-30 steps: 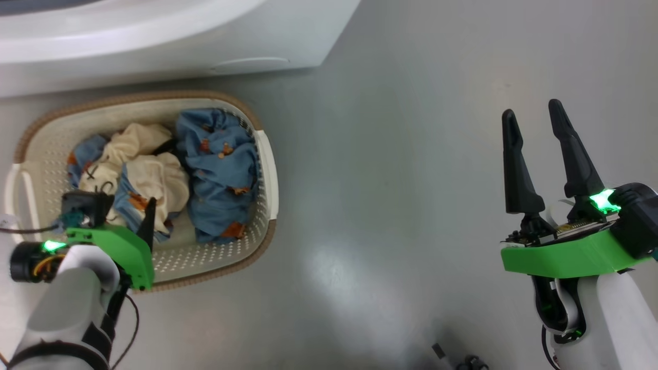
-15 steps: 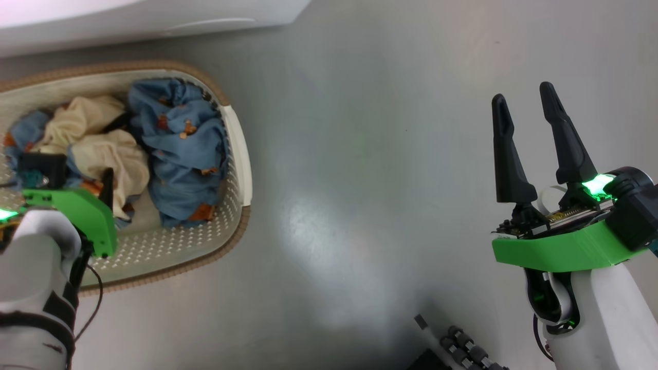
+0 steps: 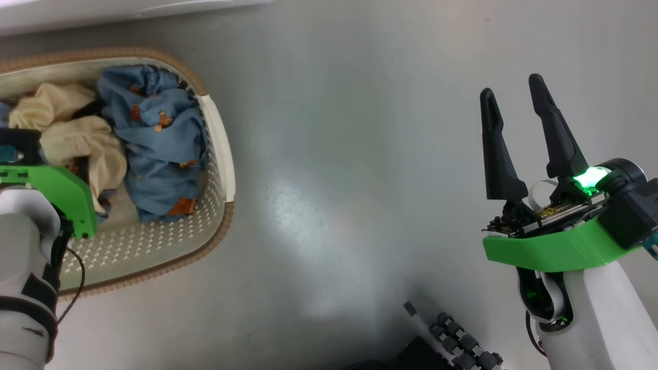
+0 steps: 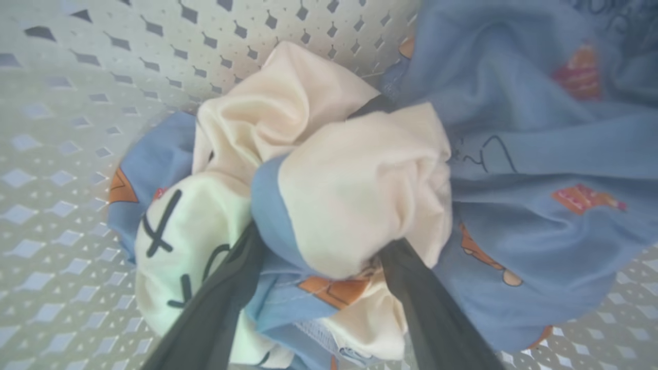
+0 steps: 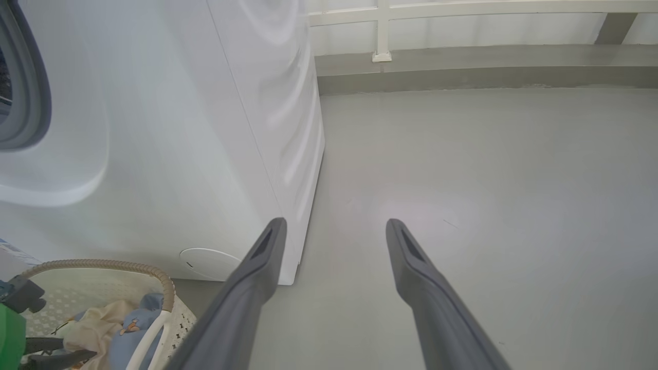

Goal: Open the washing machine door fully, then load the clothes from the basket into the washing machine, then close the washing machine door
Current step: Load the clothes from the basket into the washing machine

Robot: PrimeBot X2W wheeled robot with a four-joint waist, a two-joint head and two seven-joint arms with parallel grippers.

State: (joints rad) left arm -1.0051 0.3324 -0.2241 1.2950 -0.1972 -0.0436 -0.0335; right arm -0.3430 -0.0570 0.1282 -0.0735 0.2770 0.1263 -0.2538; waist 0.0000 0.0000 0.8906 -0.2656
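Clothes (image 3: 154, 149) lie in the basket (image 3: 218, 154), at the left of the head view. Two bundles, touching: blue bear-print bundle on the side nearer the basket's white handle, cream-and-blue bundle (image 3: 67, 139) beside it, partly behind the left arm's green mount.

Basket stands on the grey floor (image 3: 334, 154), just in front of the washing machine (image 5: 180, 128). Machine's white lower edge runs along the top of the head view.

Left gripper (image 4: 324, 239): down inside the basket, jaws spread wide. Left wrist view shows its two dark fingers (image 4: 216, 308) straddling the cream-and-blue bundle, one on each side, fabric bulging between them. Fingertips hidden in the folds. Both fingers touch cloth; no squeeze on the bundle visible. A pale panel with black letters (image 4: 169, 231) sits just outside one finger.

Right gripper (image 3: 511, 85): jaws apart, nothing between them. It hangs over bare floor, well apart from the basket, fingers pointing up the head view.

Right wrist view: machine's front and side panel, grey gasket (image 5: 25, 87) at the left edge, round cover (image 5: 208, 262) low on the front. Basket rim shows below that cover. White railing (image 5: 462, 10) crosses the far end of the floor.
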